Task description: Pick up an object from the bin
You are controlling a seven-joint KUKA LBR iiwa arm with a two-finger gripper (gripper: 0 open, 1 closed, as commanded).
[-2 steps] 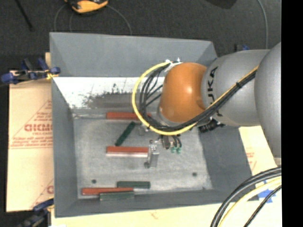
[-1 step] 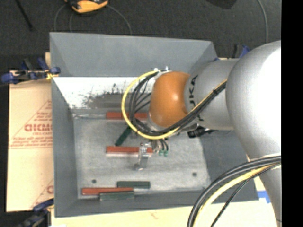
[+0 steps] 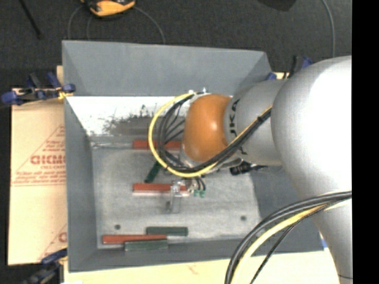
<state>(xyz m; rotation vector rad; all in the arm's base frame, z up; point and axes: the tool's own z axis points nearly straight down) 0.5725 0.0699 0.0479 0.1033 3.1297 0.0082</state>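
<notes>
Where the arm (image 3: 308, 129) comes in over the right edge of the bin (image 3: 77, 176), its orange cover (image 3: 204, 129) and looped cables (image 3: 153, 138) hang above the middle of the floor. Below them the gripper (image 3: 176, 195) sits low at the right end of a flat red bar (image 3: 149, 188), which lies crosswise near the centre of the bin floor. Whether it is wide, narrow or clamped on that bar I cannot tell. A dark green stick (image 3: 153, 171) lies slanted just behind the bar. A second red bar (image 3: 142, 145) lies along the back wall, partly hidden by the cables. Along the front edge lie a third red bar (image 3: 124, 239) and two dark green bars (image 3: 167, 231), close together.
</notes>
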